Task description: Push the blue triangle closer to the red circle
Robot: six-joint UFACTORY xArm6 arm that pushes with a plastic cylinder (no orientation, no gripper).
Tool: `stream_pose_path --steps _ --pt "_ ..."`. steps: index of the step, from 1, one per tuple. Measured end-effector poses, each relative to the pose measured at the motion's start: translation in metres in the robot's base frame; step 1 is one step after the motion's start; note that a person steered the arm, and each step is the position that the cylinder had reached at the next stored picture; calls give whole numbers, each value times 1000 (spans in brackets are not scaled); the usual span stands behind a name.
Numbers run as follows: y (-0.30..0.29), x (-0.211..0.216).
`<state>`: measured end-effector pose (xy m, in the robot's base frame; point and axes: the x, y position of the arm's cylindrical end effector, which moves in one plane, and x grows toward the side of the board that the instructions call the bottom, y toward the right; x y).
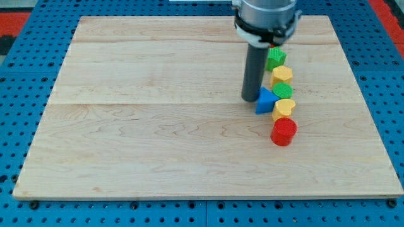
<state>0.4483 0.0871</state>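
Observation:
The blue triangle [265, 101] lies on the wooden board [158, 126], right of centre. The red circle [284, 132] sits a little below and to the right of it, with a yellow block [284, 108] between them on the right. My tip [249, 98] is at the end of the dark rod, right against the blue triangle's left side.
A column of blocks runs above the red circle: a green block [275, 58] at the top, a yellow block [282, 74], then a green block [282, 89]. The board sits on a blue pegboard [19, 94].

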Motion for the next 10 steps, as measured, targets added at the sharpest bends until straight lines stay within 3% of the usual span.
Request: stream_pose_path --steps 1,3,6,7,9,10 --pt "-30 -16" --pt "35 -44" --pt "15 18" --pt "15 63" --pt "-54 94" --pt "-14 113"
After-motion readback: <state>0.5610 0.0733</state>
